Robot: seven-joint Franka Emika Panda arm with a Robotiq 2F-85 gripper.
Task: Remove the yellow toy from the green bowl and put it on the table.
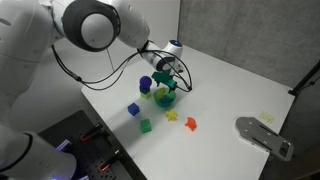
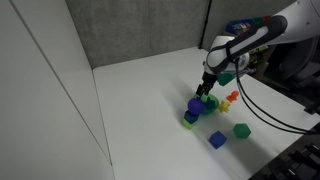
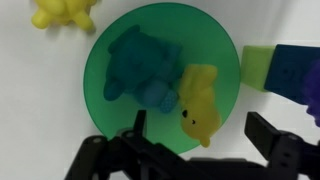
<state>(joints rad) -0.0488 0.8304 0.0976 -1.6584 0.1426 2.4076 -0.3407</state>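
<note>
In the wrist view the green bowl [image 3: 112,50] fills the middle. A yellow bear-shaped toy [image 3: 200,100] lies in its right half, next to a teal toy [image 3: 138,62]. My gripper [image 3: 200,132] is open just above the bowl, with one dark finger on each side of the yellow toy and neither touching it. In both exterior views the gripper [image 1: 166,80] [image 2: 208,86] hangs low over the bowl [image 1: 166,99] [image 2: 212,101] on the white table [image 1: 230,90] [image 2: 140,100]. The toy itself is visible in the first of them.
A purple ball [image 1: 146,84] [image 3: 297,70] on a blue block on a lime block [image 3: 258,66] stands close beside the bowl. Another yellow toy [image 3: 65,12] [image 1: 170,115], a red toy [image 1: 190,123], a blue cube [image 1: 134,109] and a green cube [image 1: 145,125] lie nearby. A grey metal piece [image 1: 262,135] sits at the table edge.
</note>
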